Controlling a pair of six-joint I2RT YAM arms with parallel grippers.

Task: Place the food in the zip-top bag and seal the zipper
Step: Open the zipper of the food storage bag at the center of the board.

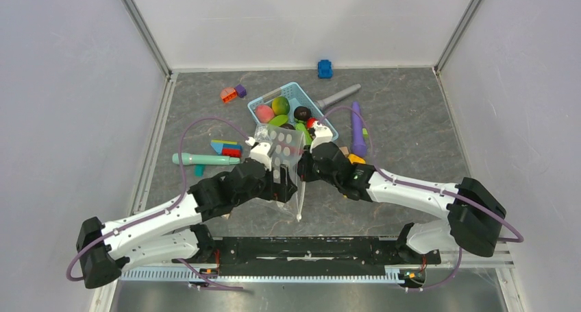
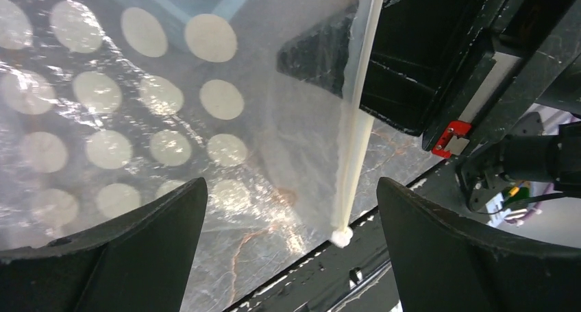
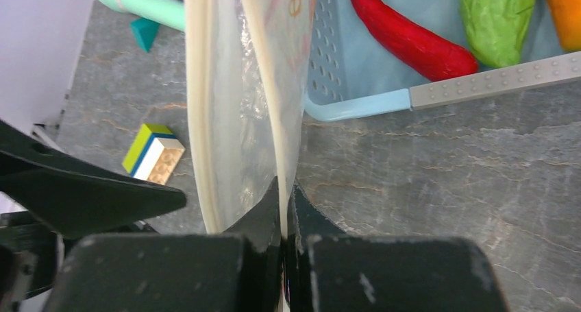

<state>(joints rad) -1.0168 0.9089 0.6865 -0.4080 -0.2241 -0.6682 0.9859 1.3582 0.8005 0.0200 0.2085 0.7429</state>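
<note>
The zip-top bag point(image 1: 282, 151), clear with white dots, hangs upright between my two grippers just in front of the light-blue basket point(image 1: 296, 91). My right gripper point(image 3: 283, 216) is shut on one lip of the zipper point(image 3: 274, 106); the other lip point(image 3: 196, 106) bows away, so the mouth gapes. My left gripper point(image 2: 291, 216) is open, with the dotted bag point(image 2: 157, 120) and the zipper strip point(image 2: 356, 140) ahead of its fingers, not pinched. The food lies in the basket: pink point(image 1: 264, 113), green point(image 1: 279, 105), dark brown point(image 1: 302, 112), red point(image 3: 411, 41).
A teal stick point(image 1: 205, 160) and coloured blocks point(image 1: 226, 147) lie left of the bag. A purple stick point(image 1: 356, 123), a grey tool point(image 1: 339, 94) and a blue toy point(image 1: 325, 68) lie right and behind. A grey studded strip point(image 3: 493, 79) is the basket's handle.
</note>
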